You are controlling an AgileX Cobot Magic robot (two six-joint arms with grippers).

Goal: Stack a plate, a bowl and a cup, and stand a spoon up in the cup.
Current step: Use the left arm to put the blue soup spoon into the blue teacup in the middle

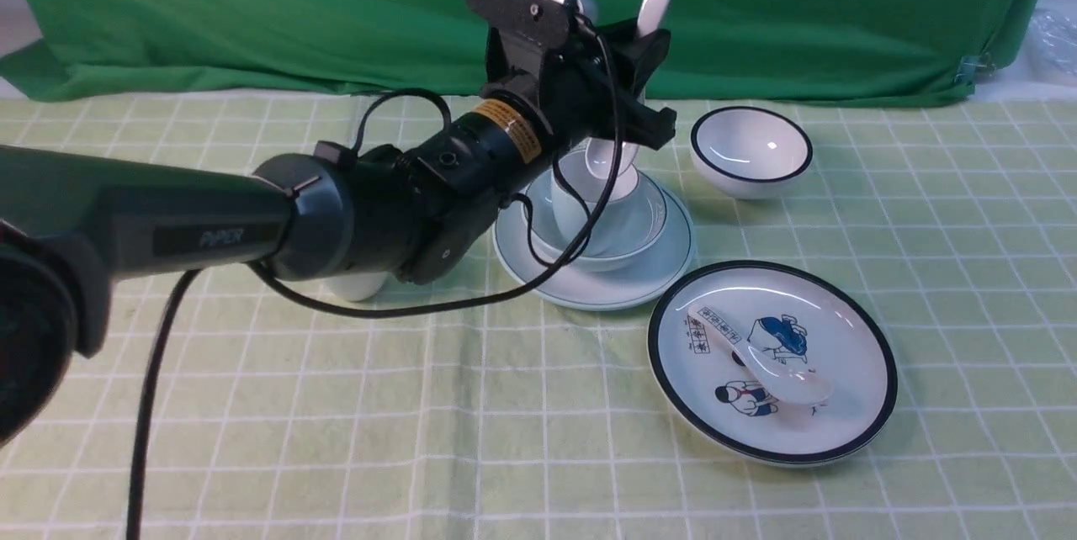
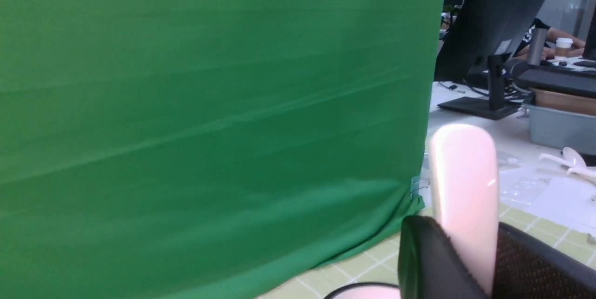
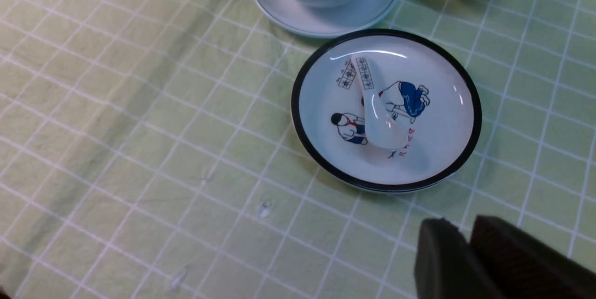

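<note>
Bright and even, lit softly from overhead. Only faint, soft-edged shadows on the checked cloth (image 1: 538, 405) beneath the picture plate (image 1: 850, 338) and the dark-rimmed bowl (image 1: 751, 151). Thin white glare streaks inside both. Close up in the left wrist view, blurred and washed pinkish: the spoon (image 2: 463, 196). Slightly soft in front: the near left arm (image 1: 168, 229).

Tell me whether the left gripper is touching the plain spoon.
Touching. The left wrist view shows the spoon pinched by its handle between the fingers of the left gripper, with no gap.
</note>
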